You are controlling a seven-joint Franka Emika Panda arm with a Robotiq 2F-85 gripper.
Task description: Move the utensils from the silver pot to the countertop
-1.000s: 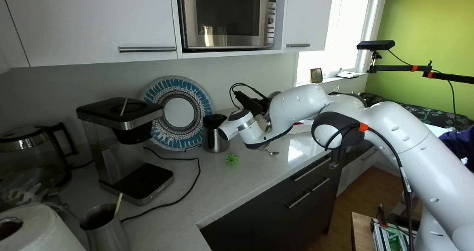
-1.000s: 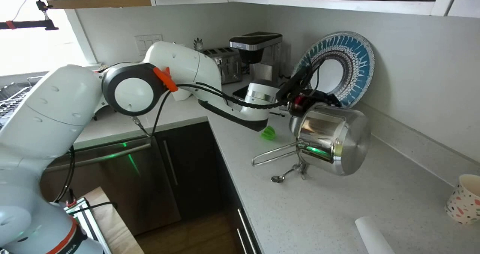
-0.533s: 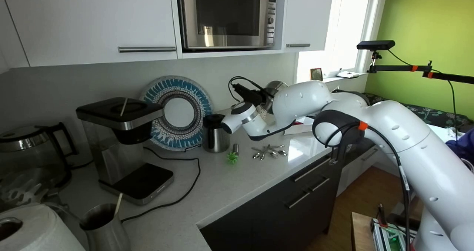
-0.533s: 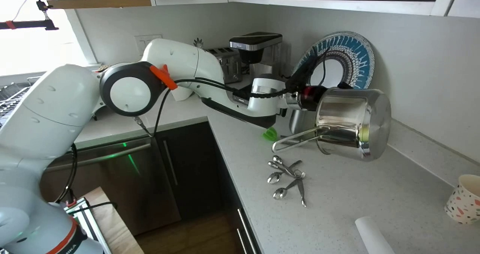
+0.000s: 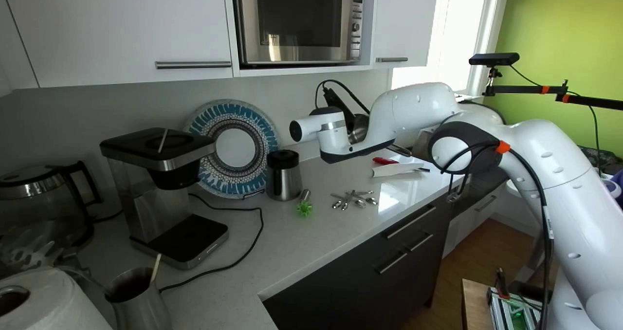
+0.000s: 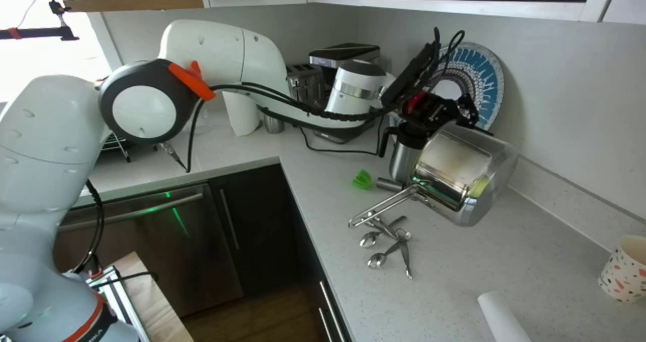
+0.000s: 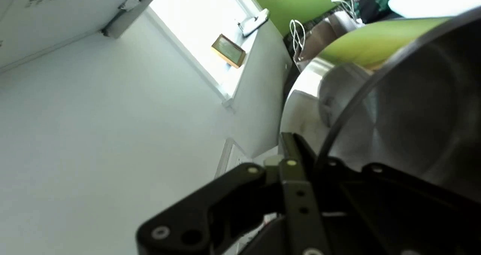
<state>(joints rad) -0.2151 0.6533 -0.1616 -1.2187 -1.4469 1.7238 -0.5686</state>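
The utensils (image 6: 391, 241), several small silvery spoons, lie in a crossed cluster on the light grey countertop (image 6: 444, 286). They also show in an exterior view (image 5: 354, 199) left of the bright reflection. My gripper (image 6: 467, 111) is shut on the rim of the silver pot (image 6: 456, 168) and holds it tilted on its side in the air, its wire handle over the spoons. The arm partly hides the pot (image 5: 359, 128) in an exterior view. In the wrist view the fingers (image 7: 300, 146) pinch the pot's wall (image 7: 357, 97); the visible interior shows no spoons, though its right part is dark.
A steel canister with black lid (image 5: 284, 176) stands at the wall beside a blue patterned plate (image 5: 209, 174). A green spiky piece (image 6: 362, 179) and a small metal cylinder (image 6: 389, 184) lie near the spoons. A speckled cup (image 6: 625, 269) and white object (image 6: 502, 317) are at right.
The pot, earlier low over the spoons, has moved off them and up, uncovering the cluster on the countertop. In the last half second the arm has risen and the pot's base has tipped downward.
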